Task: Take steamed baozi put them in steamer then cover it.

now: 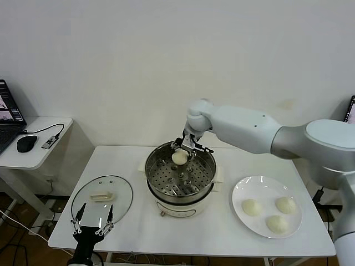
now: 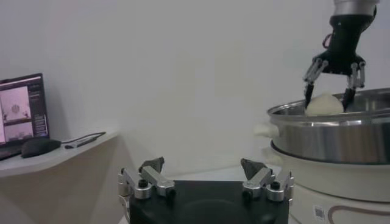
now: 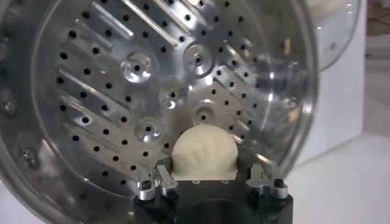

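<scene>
Baozi number one, a smooth cream-white dough bun [image 1: 179,157], is pinched by the right gripper [image 1: 183,149] above the far part of the round stainless-steel steamer [image 1: 166,191]; its perforated tray is otherwise bare. Three buns [image 1: 251,207] are left on the flat white plate [image 1: 239,191] right of the steamer. Left of it lies the clear glass cover [image 1: 119,191], uncovered work remaining; the left gripper [image 1: 92,221], spread wide, is parked beside that lid.

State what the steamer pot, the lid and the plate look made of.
Steamer pot: polished steel by its mirror shine, with a perforated tray. Lid: clear glass, since the table shows through; its cream handle looks plastic. Plate: glossy white, likely ceramic, possibly melamine.
</scene>
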### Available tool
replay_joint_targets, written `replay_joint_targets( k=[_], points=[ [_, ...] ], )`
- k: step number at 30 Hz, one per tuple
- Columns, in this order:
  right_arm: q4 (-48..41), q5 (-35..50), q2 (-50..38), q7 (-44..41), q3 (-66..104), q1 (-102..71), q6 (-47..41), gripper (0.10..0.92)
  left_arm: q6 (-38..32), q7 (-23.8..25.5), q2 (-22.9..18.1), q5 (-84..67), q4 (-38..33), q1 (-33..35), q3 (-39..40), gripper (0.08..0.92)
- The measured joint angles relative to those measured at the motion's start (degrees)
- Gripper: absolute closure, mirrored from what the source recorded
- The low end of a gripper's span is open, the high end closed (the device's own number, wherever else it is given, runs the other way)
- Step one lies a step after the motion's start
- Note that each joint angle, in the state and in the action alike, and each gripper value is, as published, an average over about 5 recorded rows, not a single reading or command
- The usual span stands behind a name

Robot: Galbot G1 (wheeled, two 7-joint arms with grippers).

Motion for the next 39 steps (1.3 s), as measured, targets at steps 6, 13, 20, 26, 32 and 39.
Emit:
replay_joint_targets(
  k=[6,13,20,26,32,39],
  points=[
    [-1.6,-2.3,0.7,1.2,0.6,-1.1,1.8,0.266,0.0,0.0,-0.2,0.1,0.0,-0.1,0.0,0.177],
    [-0.3,-0.9,-0.3,0.9,0.2,0.5,1.2,0.204,-0.1,0.0,-0.2,0.3,-0.2,-0.2,0.0,0.177],
    [7.2,8.4,-5.0,-2.9,-0.8,6.3,-8.7,0.203,0.1,0.2,-0.3,0.4,-0.4,-0.7,0.2,0.177],
    [16.2,16.2,-12.6,-5.5,-1.8,11.3,-23.6,0.203,0.3,0.3,-0.1,0.5,-0.9,-0.9,0.4,0.177],
    [26.6,22.0,-23.2,-6.6,-3.2,13.9,-36.9,0.203,0.4,0.3,0.8,0.5,-0.9,-1.2,0.3,0.177],
    [35.4,22.9,-36.2,-7.4,-3.7,13.1,-45.2,0.203,0.4,0.3,1.4,0.5,-0.3,-1.8,0.4,0.177]
  ],
)
